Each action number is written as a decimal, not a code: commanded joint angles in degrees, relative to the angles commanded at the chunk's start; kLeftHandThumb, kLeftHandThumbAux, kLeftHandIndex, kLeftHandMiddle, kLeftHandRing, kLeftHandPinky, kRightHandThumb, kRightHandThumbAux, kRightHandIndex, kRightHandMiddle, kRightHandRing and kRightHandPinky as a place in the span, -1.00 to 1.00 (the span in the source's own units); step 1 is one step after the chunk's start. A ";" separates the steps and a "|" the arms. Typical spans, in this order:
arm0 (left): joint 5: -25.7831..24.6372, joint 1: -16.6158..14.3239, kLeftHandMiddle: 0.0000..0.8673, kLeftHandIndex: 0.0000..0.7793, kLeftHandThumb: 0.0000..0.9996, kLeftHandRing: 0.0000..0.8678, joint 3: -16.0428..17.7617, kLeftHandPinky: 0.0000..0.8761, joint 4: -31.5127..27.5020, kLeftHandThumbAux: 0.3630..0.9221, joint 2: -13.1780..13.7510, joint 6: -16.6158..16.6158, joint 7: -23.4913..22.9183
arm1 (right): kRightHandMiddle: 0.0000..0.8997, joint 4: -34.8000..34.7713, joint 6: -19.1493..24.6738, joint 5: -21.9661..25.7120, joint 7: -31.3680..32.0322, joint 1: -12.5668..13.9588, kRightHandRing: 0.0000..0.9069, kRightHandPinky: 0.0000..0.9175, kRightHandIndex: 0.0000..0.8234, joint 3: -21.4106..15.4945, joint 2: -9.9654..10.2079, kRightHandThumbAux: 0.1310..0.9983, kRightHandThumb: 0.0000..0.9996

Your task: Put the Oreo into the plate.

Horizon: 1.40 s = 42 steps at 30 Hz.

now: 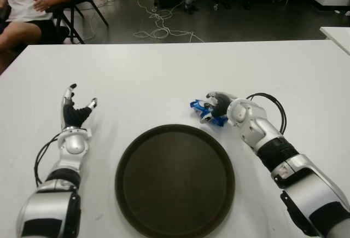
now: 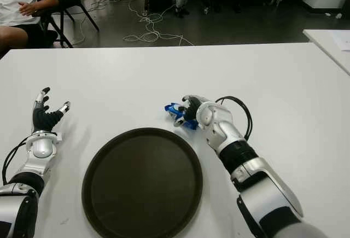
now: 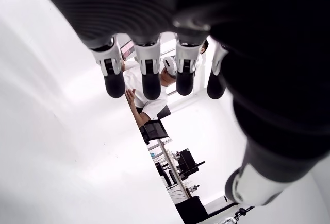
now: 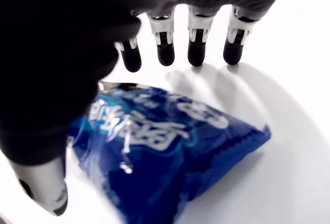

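A blue Oreo packet [image 1: 200, 108] lies on the white table [image 1: 164, 74], just beyond the far right rim of the round dark plate [image 1: 175, 180]. My right hand [image 1: 212, 106] hovers over the packet. In the right wrist view its fingers [image 4: 196, 49] stretch out past the packet [image 4: 170, 136] and the thumb stands beside it, so the hand is open and not clamped on it. My left hand [image 1: 76, 106] is idle to the left of the plate, its fingers [image 3: 149, 80] spread and holding nothing.
A seated person [image 1: 24, 3] and a chair are beyond the table's far left corner. Cables [image 1: 158, 27] run across the floor behind the table. Another white table edge [image 1: 336, 33] shows at the far right.
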 joint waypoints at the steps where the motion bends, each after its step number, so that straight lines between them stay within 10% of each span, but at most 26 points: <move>1: 0.01 0.00 -0.82 -0.85 -1.00 -0.87 -0.01 -0.92 -0.02 0.39 0.00 0.01 0.04 | -0.81 0.05 0.13 -0.11 -0.06 -0.02 -0.89 -1.00 -0.88 0.09 0.03 0.32 -1.00; 42: 0.20 0.04 -0.80 -0.83 -1.00 -0.86 -0.17 -0.90 0.01 0.34 0.10 0.66 0.80 | -0.93 -1.05 1.53 -1.48 -2.99 1.58 -0.97 -1.00 -0.98 1.90 1.11 0.31 -1.00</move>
